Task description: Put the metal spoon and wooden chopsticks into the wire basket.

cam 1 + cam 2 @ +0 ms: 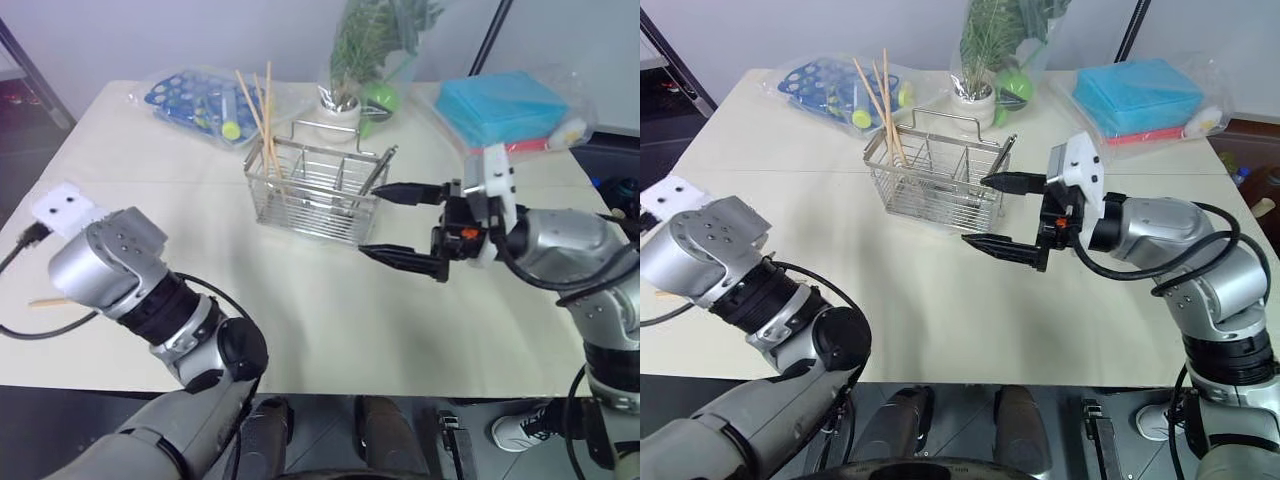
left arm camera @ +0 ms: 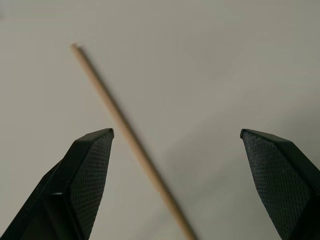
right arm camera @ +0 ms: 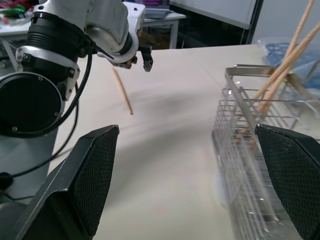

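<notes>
The wire basket stands at mid-table. Three wooden chopsticks lean upright in its left compartment. A slim metal handle, seemingly the metal spoon's, leans out of the basket's right end. My right gripper is open and empty, level, just right of the basket and pointing at it. Another chopstick lies flat on the table near the left edge, also seen as chopstick. My left gripper hovers open just above it, fingers either side, not touching; it appears as left gripper too.
At the back of the table lie clear bags: one with a blue ring tray, one with a potted plant and a green ball, one with a blue box. The table's front edge is close.
</notes>
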